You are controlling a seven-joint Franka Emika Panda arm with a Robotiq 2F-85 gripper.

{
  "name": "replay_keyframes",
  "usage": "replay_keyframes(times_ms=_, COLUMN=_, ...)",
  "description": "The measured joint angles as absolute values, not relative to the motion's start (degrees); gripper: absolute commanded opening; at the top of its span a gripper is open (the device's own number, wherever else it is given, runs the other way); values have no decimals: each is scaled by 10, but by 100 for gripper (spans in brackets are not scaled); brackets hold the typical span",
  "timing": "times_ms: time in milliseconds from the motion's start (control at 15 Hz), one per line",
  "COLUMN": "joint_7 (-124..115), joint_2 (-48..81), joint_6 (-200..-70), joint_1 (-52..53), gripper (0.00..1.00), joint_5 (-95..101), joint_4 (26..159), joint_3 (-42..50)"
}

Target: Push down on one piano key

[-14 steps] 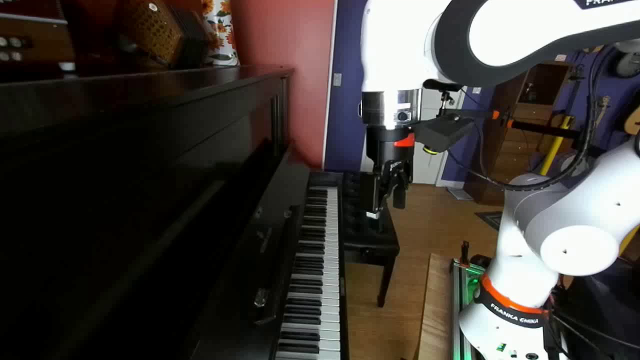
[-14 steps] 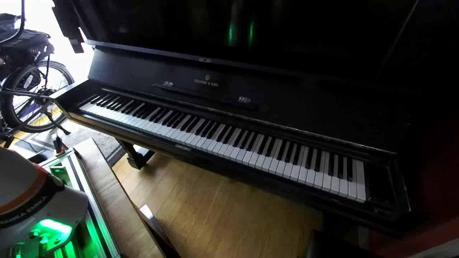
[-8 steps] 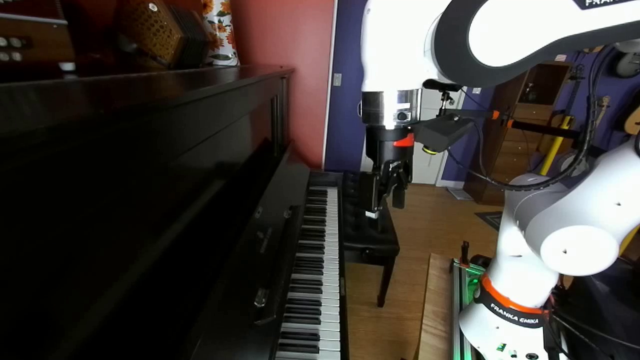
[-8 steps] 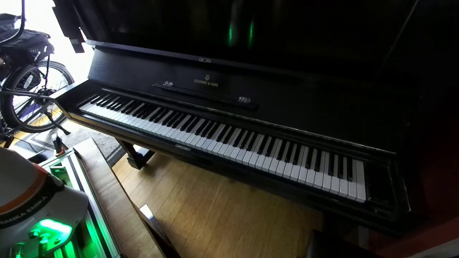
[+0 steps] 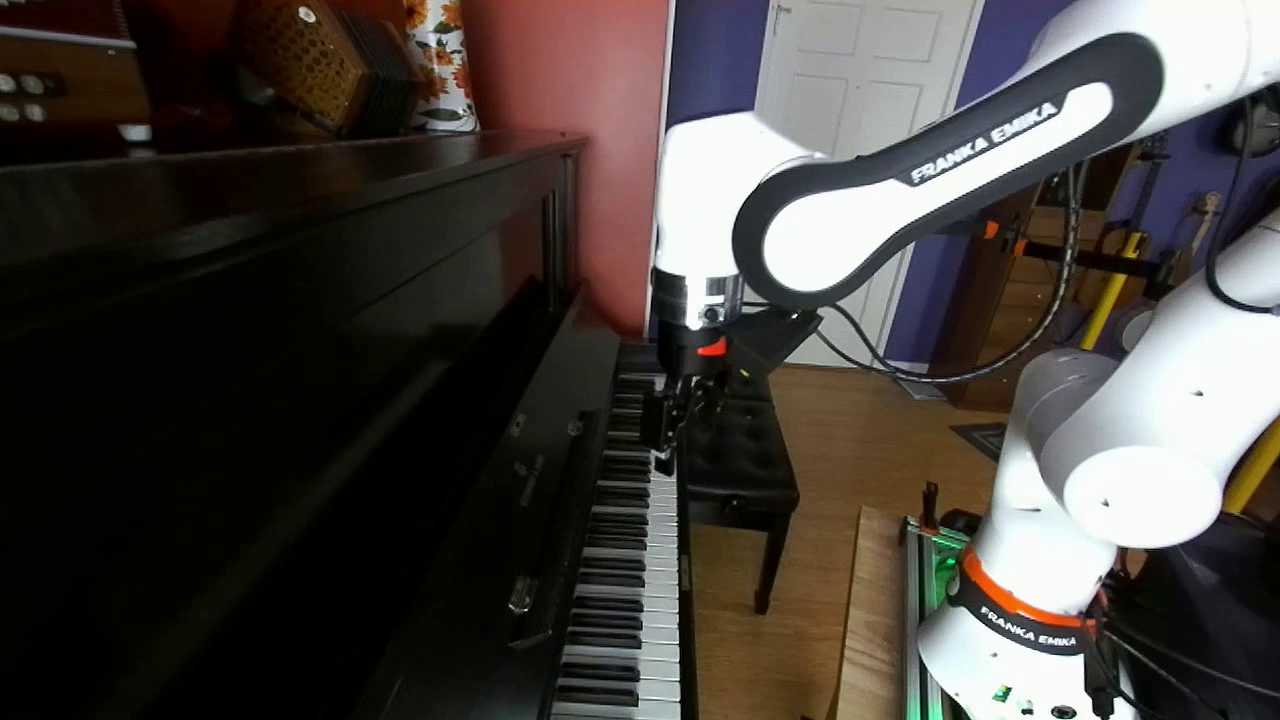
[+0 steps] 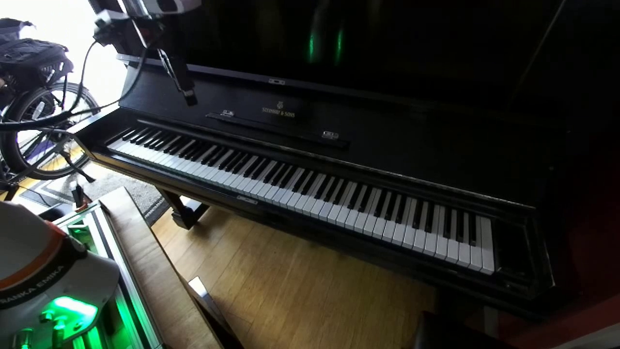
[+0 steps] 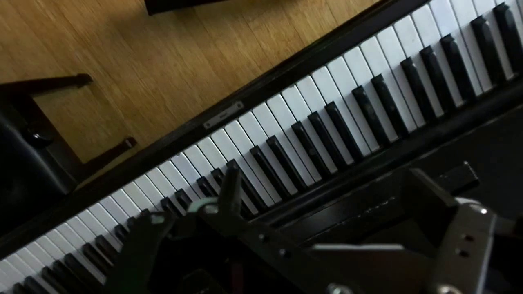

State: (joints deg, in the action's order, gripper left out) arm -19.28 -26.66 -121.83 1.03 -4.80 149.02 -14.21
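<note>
A long row of white and black piano keys [image 7: 282, 110] crosses the wrist view diagonally, and it shows in both exterior views. No single key stands out as pressed. My gripper [image 7: 330, 188] stands open, its fingers [image 7: 231, 185] wide apart with nothing between them. In the wrist view one fingertip overlaps the black keys and the opposite one lies over the dark panel behind them. In an exterior view the gripper [image 5: 670, 435] hangs pointing down in front of the far part of the keyboard. Another exterior view has the gripper [image 6: 181, 82] above the keys, before the fallboard; it appears apart from them.
The black upright piano's fallboard [image 6: 387, 155] slopes up behind the keys. A padded black bench [image 5: 740, 450] stands beside the keyboard's far end. A wooden tabletop [image 5: 865, 620] lies by the robot base [image 5: 1020, 620]. A bicycle [image 6: 43, 111] is parked beyond the piano's end.
The arm has swung toward the piano and lowered, bringing my gripper from over the bench to the keyboard. It has come down into view before the fallboard. Its jaws remain open.
</note>
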Motion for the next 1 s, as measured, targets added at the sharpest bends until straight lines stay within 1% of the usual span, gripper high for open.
replay_keyframes(times_ms=133, joint_7=-152, joint_2=-213, joint_6=-1290, joint_1=11, gripper=100, joint_5=-47, joint_4=1502, joint_3=-121)
replay_keyframes(times_ms=267, joint_7=-122, joint_2=-163, joint_6=-1332, joint_1=9, gripper=100, joint_5=-42, joint_4=1506, joint_3=-98)
replay_keyframes(times_ms=400, joint_7=-119, joint_2=-144, joint_6=-1338, joint_1=9, gripper=100, joint_5=-41, joint_4=1503, joint_3=-89)
replay_keyframes(times_ms=800, joint_7=-120, joint_2=-156, joint_6=-1337, joint_1=16, gripper=100, joint_5=-41, joint_4=1500, joint_3=-89)
replay_keyframes(times_ms=1000, joint_7=-101, joint_2=-147, joint_6=-1337, joint_1=15, gripper=100, joint_5=6, joint_4=1501, joint_3=-85)
